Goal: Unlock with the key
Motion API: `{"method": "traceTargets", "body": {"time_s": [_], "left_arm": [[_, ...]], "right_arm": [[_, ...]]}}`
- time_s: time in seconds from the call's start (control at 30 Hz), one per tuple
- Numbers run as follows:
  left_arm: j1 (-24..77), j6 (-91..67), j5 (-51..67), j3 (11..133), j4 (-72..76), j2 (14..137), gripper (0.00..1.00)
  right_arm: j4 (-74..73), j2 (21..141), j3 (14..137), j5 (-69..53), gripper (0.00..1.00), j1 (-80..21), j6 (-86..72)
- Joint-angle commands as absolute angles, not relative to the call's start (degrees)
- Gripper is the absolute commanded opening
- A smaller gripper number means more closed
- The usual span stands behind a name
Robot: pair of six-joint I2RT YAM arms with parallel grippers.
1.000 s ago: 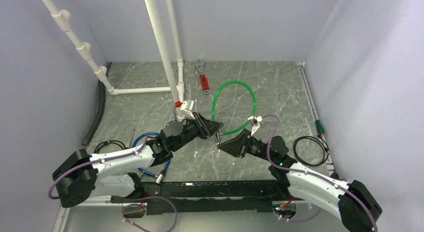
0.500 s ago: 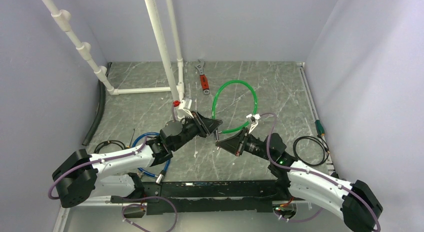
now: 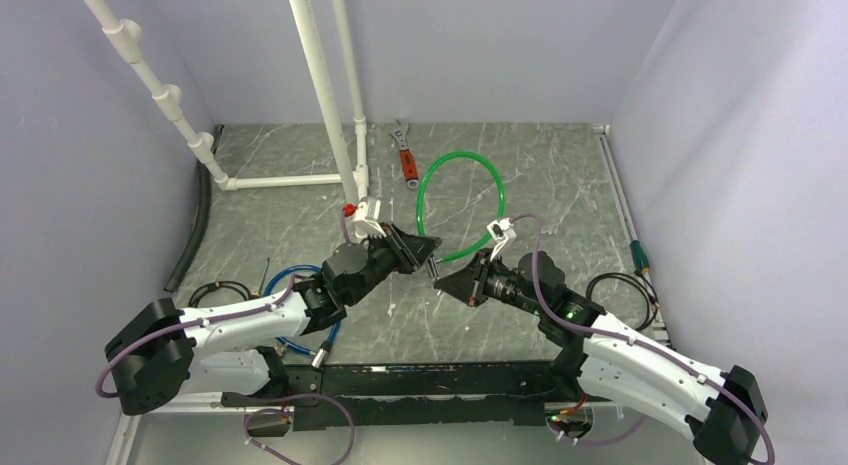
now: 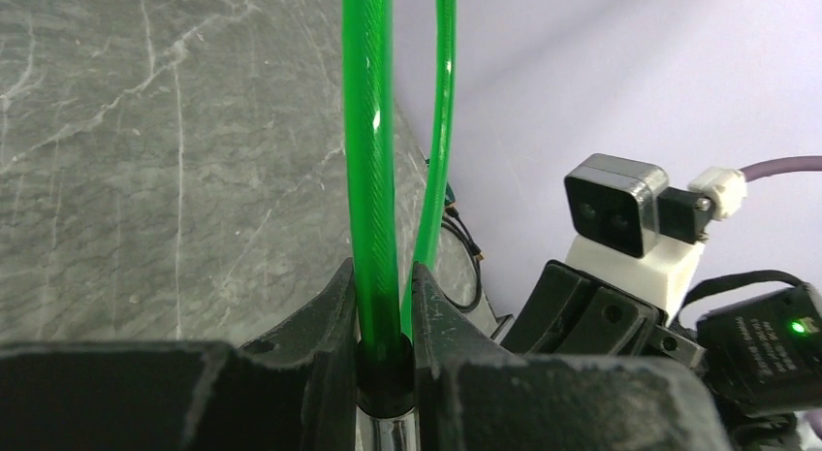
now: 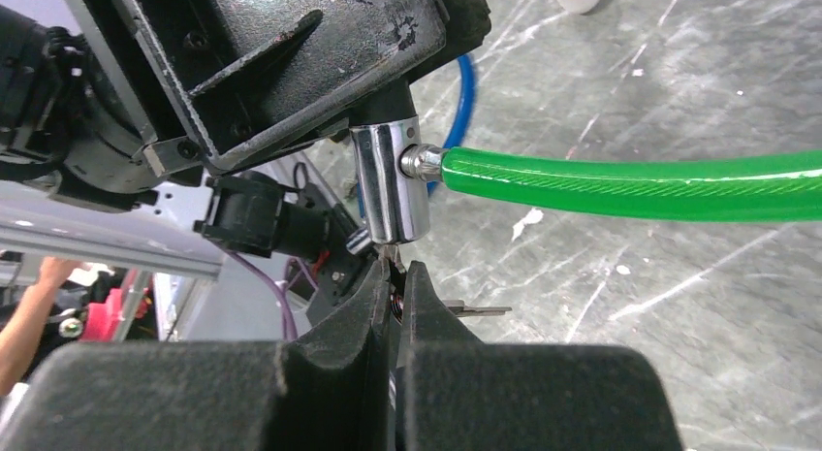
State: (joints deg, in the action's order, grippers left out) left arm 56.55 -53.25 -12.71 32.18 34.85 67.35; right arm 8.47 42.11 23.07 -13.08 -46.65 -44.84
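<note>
Near the middle of the worktop [image 3: 560, 175], the green cable [image 3: 462, 213] is gripped by the left pincer [image 4: 385, 306], which is clamped on it just above its silver lock end [image 5: 388, 179]. The key [image 5: 392, 269] is pinched in the right pincer [image 5: 395, 281], with its tip at the underside of the lock end; whether it is inserted cannot be told. Behind the loop, one red-handled wrench [image 3: 406, 161] is seen beside white pipes [image 3: 322, 85]. One blue cable [image 3: 298, 276] is partly hidden by the left arm. Two black coils [image 3: 620, 301] are laid out, one at each side.
</note>
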Motion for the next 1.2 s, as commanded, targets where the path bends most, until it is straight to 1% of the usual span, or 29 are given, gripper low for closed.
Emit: {"method": "traceTargets", "body": {"time_s": [0.0,0.13,0.33,0.57,0.73,0.77,0.8,0.83,0.87,0.9,1.0,1.17], "left_arm": [[58.8,-51.5,-15.3,35.5,33.9,67.3,0.0],[59.7,-50.9,-18.0,36.1,32.5,67.9,0.0],[61.1,-50.3,-21.2,37.2,30.4,69.0,0.0],[61.1,-48.9,-19.1,37.0,31.8,66.1,0.0],[61.2,-48.4,-17.6,37.2,33.0,63.4,0.0],[61.1,-48.2,-17.8,37.4,32.6,63.0,0.0],[61.1,-48.1,-18.2,37.8,32.1,62.6,0.0],[61.1,-47.9,-18.9,38.2,31.4,62.2,0.0],[61.1,-47.8,-19.7,38.7,30.2,62.1,0.0],[61.1,-47.9,-20.7,39.6,28.8,62.1,0.0],[61.1,-49.1,-23.9,42.2,24.2,62.9,0.0],[61.1,-55.2,-31.7,45.7,16.1,65.7,0.0]], "right_arm": [[0.4,42.1,28.0,0.5,0.0,-47.7,-40.9],[-3.5,42.7,29.7,5.5,0.0,-49.3,-40.8],[-5.2,44.1,32.0,9.5,0.0,-52.3,-40.1],[3.8,39.1,28.4,1.5,0.0,-51.9,-39.6],[9.6,39.6,29.6,-6.7,0.0,-51.2,-39.6],[9.5,40.1,30.5,-7.3,0.05,-51.2,-39.4],[8.8,40.6,31.5,-7.3,0.27,-51.2,-39.0],[7.9,40.8,32.5,-7.2,0.43,-51.2,-38.4],[6.8,40.9,33.2,-6.8,0.55,-51.2,-37.8],[5.5,40.8,34.2,-6.1,0.61,-51.2,-36.9],[0.4,40.2,36.7,-4.9,0.69,-51.2,-34.2],[-9.6,39.3,40.0,-4.4,0.72,-51.3,-31.0]]}}
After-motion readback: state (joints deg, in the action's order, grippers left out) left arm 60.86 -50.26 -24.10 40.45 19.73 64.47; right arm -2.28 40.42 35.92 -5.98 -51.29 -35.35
